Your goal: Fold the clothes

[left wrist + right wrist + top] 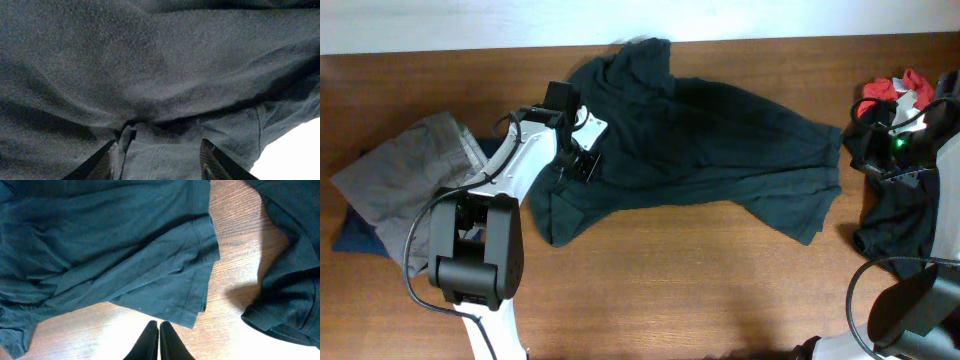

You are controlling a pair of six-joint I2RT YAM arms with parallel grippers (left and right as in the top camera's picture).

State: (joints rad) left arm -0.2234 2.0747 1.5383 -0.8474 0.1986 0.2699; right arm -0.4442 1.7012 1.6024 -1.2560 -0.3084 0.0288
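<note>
Surface: brown wood-grain table [720,290], bare along the near side. A pale white strip [470,25] runs beyond its far edge; nothing more of the room is visible. Bright glare washes out the near corners in both wrist views.

Task item: dark green shirt [700,150], lying unfolded and rumpled across the centre of the table, spanning left of middle to well right of middle. One lobe reaches the far edge. A sleeve with a stitched hem lies at the right end, flat on the wood.

Left gripper [160,142]: down on the left part of the shirt. Fingers [100,162] are about half open, with a bunched ridge of cloth between them. I cannot tell if they are pressing it.

Right gripper [159,340]: fingers pressed together with nothing between them. It is over bare wood just to the right of the sleeve hem, not touching the cloth. A green light [898,142] glows on the right arm.

Other items:
- Grey clothes [410,170] lie at the left, resting on a blue garment [355,235].
- A dark pile [895,215] sits at the right edge, apart from the shirt.
- A red cloth [895,87] lies at the far end of that pile.
</note>
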